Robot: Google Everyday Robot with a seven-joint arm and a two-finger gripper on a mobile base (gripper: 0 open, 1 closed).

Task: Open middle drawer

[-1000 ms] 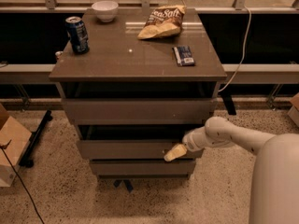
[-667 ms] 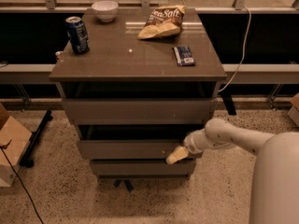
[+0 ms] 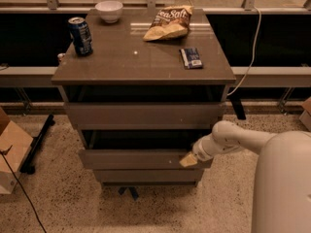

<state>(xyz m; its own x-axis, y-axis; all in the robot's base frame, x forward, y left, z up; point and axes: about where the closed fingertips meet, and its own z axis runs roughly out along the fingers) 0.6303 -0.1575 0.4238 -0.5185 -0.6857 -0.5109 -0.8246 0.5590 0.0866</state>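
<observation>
Resting at the right end of the wide grey-brown middle drawer (image 3: 141, 159), second of three fronts and already standing partly out, the tan-tipped white gripper (image 3: 188, 160), grip width untellable, has barely moved, so the pull looks unfinished.

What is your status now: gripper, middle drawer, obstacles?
Gripper at right end of middle drawer front. Drawer looks slightly out, dark gap above. Nothing seen blocking it.
</observation>
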